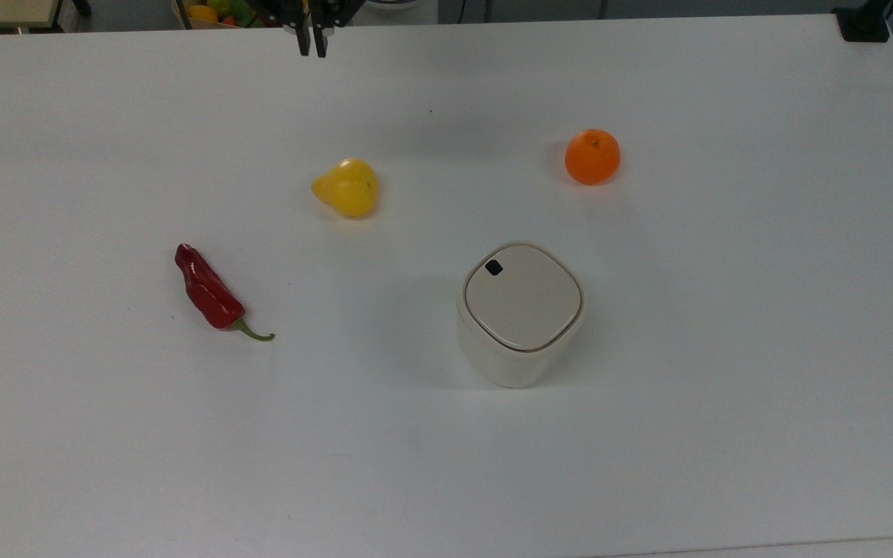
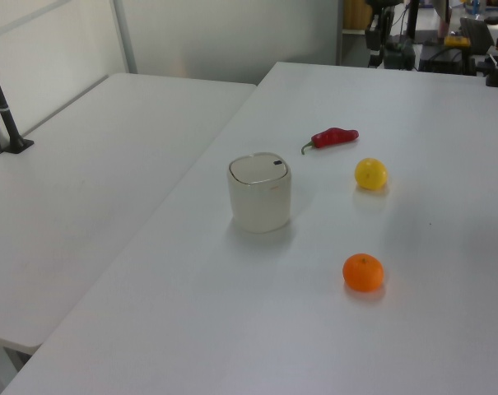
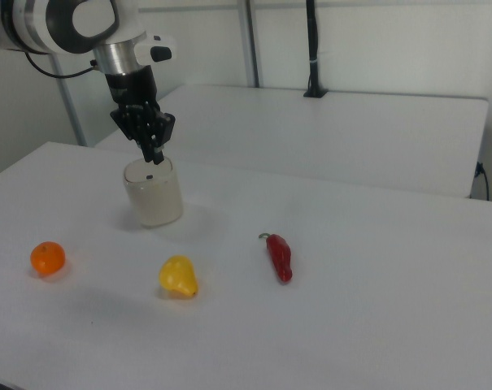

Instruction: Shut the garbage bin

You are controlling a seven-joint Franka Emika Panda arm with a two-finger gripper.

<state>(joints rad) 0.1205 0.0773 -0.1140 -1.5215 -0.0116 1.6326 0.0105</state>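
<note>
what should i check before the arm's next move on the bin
1. Lid of the garbage bin down flat inside its rim: ok.
2. Bin upright on the table: ok.
3. Gripper clear of the bin: ok; the top view puts it at the table's upper edge, the right view only lines it up with the bin's top.
4. Orange, yellow pear and red pepper apart from the bin: ok.
</note>
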